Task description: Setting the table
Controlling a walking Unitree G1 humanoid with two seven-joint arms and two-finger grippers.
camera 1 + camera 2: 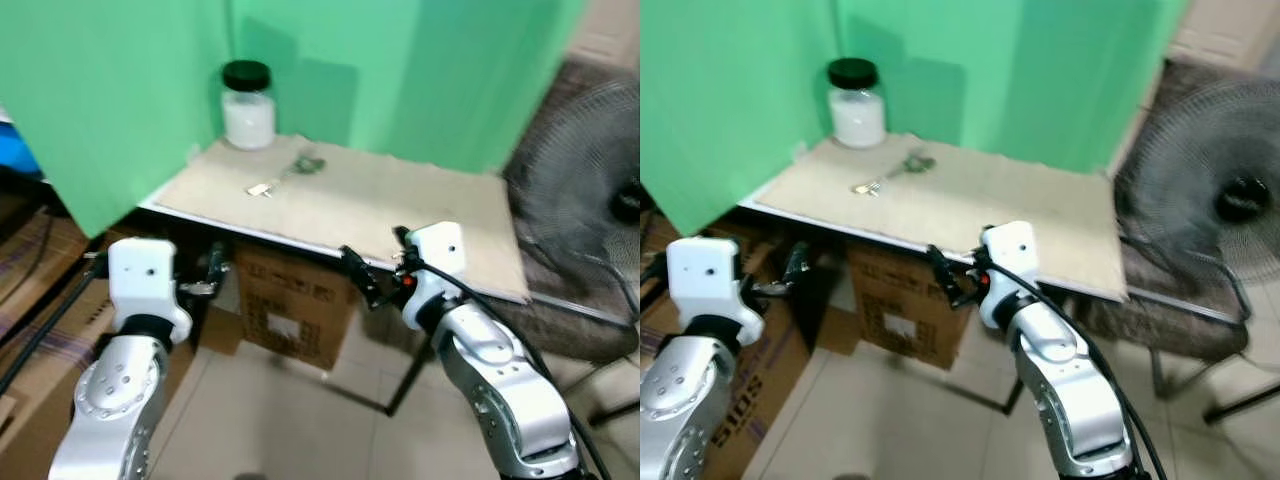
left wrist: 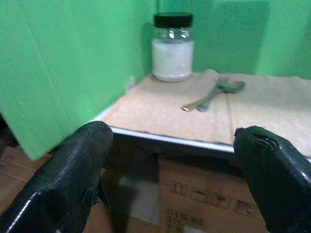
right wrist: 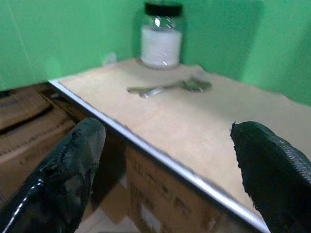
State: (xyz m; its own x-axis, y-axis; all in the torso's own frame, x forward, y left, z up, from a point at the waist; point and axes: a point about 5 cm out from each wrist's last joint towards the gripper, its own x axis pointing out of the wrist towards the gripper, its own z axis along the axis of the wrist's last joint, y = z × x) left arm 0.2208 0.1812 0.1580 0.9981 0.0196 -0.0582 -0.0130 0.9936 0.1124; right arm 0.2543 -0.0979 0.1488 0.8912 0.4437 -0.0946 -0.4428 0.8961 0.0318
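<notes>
A table point(image 1: 470, 215) covered with a beige cloth is seen before green screens. A fork and spoon point(image 1: 290, 172) are laid together near its far corner, just in front of a black-lidded jar point(image 1: 247, 105). Left gripper point(image 2: 175, 170) and right gripper point(image 3: 165, 165) are held above table height, just short of the near edge, fingers spread wide, nothing grasped. A cardboard box point(image 1: 290, 305) is noted underneath.

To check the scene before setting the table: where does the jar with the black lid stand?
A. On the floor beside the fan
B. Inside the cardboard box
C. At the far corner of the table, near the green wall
C: the jar stands at the far corner of the table, close to the green wall, beyond the cutlery.
</notes>
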